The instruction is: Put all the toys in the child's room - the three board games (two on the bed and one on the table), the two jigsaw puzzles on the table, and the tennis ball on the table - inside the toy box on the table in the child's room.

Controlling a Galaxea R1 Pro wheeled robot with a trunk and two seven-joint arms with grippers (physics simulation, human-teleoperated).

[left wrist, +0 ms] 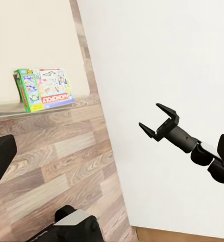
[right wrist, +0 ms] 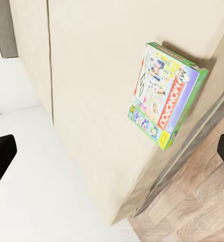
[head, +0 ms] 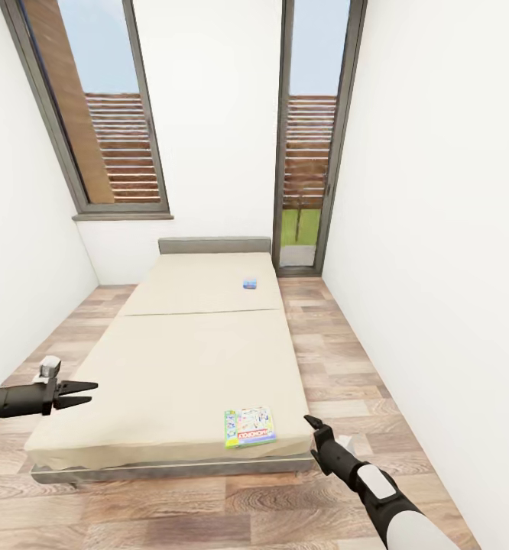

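Note:
Two board games lie on the bed (head: 170, 359), a beige mattress on a dark-grey frame. The green, yellow and red lettered box (head: 250, 426) rests flat near the foot edge, and a small blue box (head: 250, 283) sits far up by the headboard. My right gripper (head: 310, 422) hovers open just right of the lettered box, beyond the mattress corner. The right wrist view looks down on that box (right wrist: 165, 93), with nothing between the fingers. My left gripper (head: 90, 392) hangs open over the bed's left side. The left wrist view takes in the lettered box (left wrist: 44, 89) and the open right gripper (left wrist: 149, 115).
Wood-plank floor (head: 338, 359) runs as a narrow strip between the bed and the white right wall (head: 438, 229). A tall glass door (head: 312, 153) and a window (head: 105, 114) stand in the far wall. The left wall is close to the bed.

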